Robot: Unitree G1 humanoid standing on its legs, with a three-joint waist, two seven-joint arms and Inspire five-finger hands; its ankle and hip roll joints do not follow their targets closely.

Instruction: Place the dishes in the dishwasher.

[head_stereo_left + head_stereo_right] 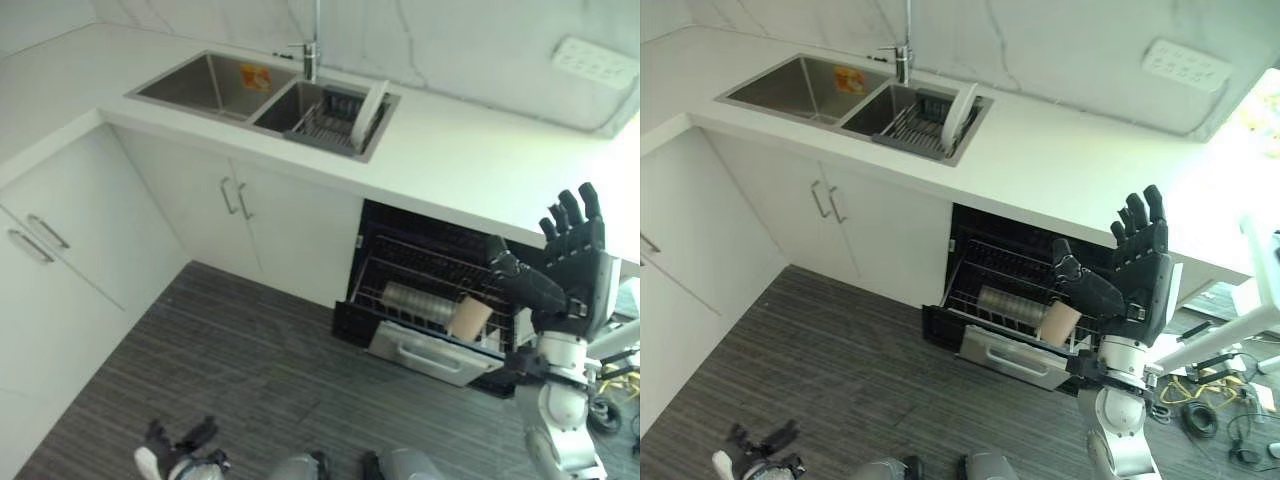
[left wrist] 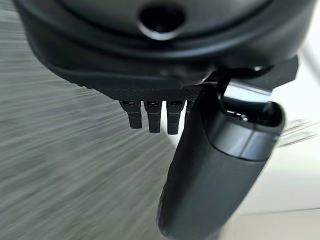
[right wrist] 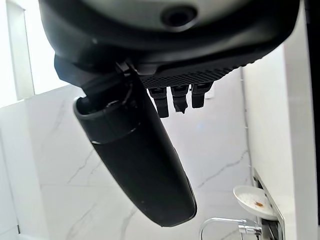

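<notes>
**Empty-handed at the open dishwasher, one plate left in the sink**

My right hand was raised above the pulled-out rack, fingers straight and spread, thumb standing out, holding nothing. My left hand hung low over the floor with its fingers loosely extended, also empty as far as I could tell.

The dishwasher stood open under the counter, toward its right end. In the rack lay a row of stacked dishes, and a tan cup sat tilted at the rack's front edge, just beside them. Back at the sink, a white plate stood on edge in the drying rack that filled the right basin, against that basin's right rim. The left basin looked bare of dishes.

I judged I was between loads: some dishes were stowed, the plate was not. The next move called for turning toward the sink, reaching over the counter's front edge and pinching the plate by its upper rim without knocking the faucet behind it.
</notes>
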